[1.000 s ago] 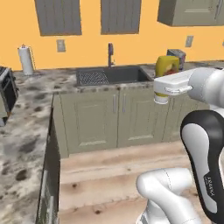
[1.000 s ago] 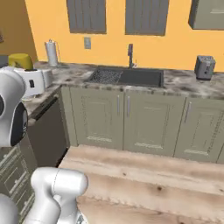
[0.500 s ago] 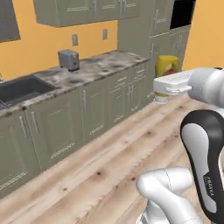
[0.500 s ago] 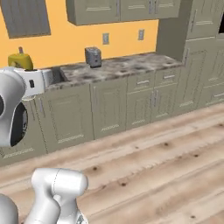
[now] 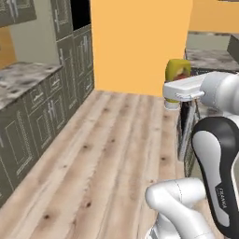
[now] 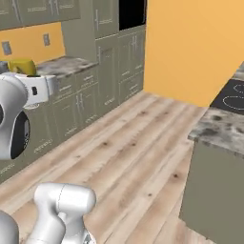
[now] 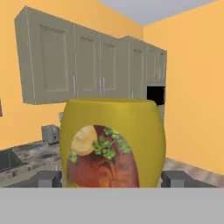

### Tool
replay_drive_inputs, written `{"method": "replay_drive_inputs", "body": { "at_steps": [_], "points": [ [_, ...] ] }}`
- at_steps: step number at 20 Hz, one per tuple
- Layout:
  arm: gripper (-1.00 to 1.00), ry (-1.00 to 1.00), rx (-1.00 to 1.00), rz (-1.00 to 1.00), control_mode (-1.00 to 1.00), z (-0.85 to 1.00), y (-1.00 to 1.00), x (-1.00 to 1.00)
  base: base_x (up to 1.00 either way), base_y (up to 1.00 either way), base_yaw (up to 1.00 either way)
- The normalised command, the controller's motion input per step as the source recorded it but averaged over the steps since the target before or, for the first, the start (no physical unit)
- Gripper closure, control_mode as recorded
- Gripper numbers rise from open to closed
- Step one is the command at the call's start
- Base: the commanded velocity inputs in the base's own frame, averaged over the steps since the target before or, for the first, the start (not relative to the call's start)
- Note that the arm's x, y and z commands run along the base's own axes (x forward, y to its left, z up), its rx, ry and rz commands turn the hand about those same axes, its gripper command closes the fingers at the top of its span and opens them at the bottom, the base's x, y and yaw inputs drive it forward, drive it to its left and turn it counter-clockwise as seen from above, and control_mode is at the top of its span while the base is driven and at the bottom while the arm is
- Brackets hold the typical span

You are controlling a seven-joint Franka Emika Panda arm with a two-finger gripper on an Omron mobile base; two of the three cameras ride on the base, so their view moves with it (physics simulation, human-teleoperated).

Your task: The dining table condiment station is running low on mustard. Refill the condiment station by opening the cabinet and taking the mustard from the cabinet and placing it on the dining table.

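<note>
My gripper (image 7: 111, 180) is shut on the mustard (image 7: 113, 144), a yellow bottle with a reddish picture label that stands large between the two dark fingertips (image 7: 48, 179). In the left base view the mustard (image 5: 178, 70) rises above the white hand, with the gripper (image 5: 176, 85) held at chest height. In the right base view the mustard (image 6: 21, 66) tops the gripper (image 6: 25, 74) at the far left. Beige-grey upper wall cabinets (image 7: 57, 61) with silver bar handles hang behind it, doors shut. A stone-topped counter (image 5: 205, 58) lies right behind the hand; I cannot tell if it is the dining table.
Tall grey cabinets with a dark oven niche (image 6: 131, 14) stand beside an orange wall (image 5: 140, 42). Low drawers under a stone worktop (image 5: 28, 77) run along the left. A stone island with a black cooktop (image 6: 228, 95) is at the right. Wooden floor (image 5: 102, 158) lies between.
The whole scene has swung: the sink counter slid out of both base views, and the tall cabinets, orange wall and island came in. The mustard stays in my gripper.
</note>
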Motion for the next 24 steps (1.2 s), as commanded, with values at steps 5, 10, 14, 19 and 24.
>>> {"method": "replay_drive_inputs", "body": {
  "at_steps": [5, 10, 14, 19, 24],
  "points": [
    [1.00, 0.00, 0.00, 0.00, 1.00, 0.00, 0.00, 0.00, 0.24, -0.18, -0.73],
    [1.00, 0.00, 0.00, 0.00, 1.00, 0.00, 0.00, 0.00, 0.38, -0.87, -0.40],
    [1.00, 0.00, 0.00, 0.00, 1.00, 0.00, 0.00, 0.00, 0.51, -1.00, -0.20],
    [1.00, 0.00, 0.00, 0.00, 1.00, 0.00, 0.00, 0.00, 0.53, -1.00, -0.08],
    [1.00, 0.00, 0.00, 0.00, 1.00, 0.00, 0.00, 0.00, 0.49, -1.00, -0.05]
  ]
}}
